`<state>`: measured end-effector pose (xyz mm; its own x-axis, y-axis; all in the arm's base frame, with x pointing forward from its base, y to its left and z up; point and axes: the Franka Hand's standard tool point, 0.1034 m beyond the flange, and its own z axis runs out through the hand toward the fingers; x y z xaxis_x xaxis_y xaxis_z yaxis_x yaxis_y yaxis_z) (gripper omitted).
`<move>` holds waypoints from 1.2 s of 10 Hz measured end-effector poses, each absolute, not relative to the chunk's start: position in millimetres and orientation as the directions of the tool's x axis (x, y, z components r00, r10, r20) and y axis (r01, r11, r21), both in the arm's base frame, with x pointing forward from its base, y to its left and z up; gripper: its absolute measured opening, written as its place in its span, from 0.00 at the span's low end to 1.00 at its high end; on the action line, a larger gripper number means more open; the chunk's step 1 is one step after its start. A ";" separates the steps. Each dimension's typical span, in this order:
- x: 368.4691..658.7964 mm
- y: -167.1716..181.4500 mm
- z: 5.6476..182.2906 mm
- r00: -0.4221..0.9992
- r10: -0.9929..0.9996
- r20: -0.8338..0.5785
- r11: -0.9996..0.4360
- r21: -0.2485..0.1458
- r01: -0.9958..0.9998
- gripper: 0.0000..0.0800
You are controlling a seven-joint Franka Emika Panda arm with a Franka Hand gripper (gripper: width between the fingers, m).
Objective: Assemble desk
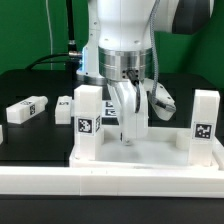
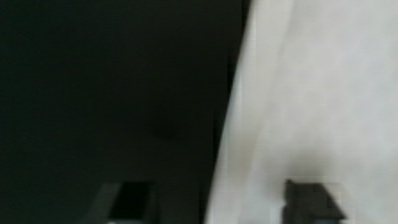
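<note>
Leg [image 1: 25,108] loose, only in exterior view

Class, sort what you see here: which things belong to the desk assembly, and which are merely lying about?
Belongs to the job:
tabletop
upright legs
loose legs
gripper

Not part of it:
long white rail
green backdrop

The black desk [image 1: 30,140] carries the white tabletop [image 1: 140,160], lying flat. Off the tabletop's corner on the exterior view's left, an outer leg [image 1: 25,108] and a nearer leg [image 1: 63,103] lie apart from it. Behind the tabletop a rear leg [image 1: 160,100] lies tilted. A white rail [image 1: 40,195] runs just in front of the tabletop.
</note>
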<state>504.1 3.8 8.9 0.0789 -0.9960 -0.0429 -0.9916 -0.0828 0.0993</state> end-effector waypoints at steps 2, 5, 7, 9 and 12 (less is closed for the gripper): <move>504.5 2.5 8.5 0.083 -0.996 -0.042 -0.087 0.098 -0.991 0.13; 508.3 1.9 10.6 0.082 -0.996 -0.039 -0.085 0.090 -0.992 0.11; 507.9 -2.3 10.5 0.090 -0.995 -0.036 -0.093 0.089 -0.992 0.11; 504.8 -7.8 13.2 0.136 -0.990 -0.039 -0.139 0.087 -0.986 0.11; 497.3 -25.0 19.8 0.300 -0.952 -0.056 -0.304 0.089 -0.949 0.10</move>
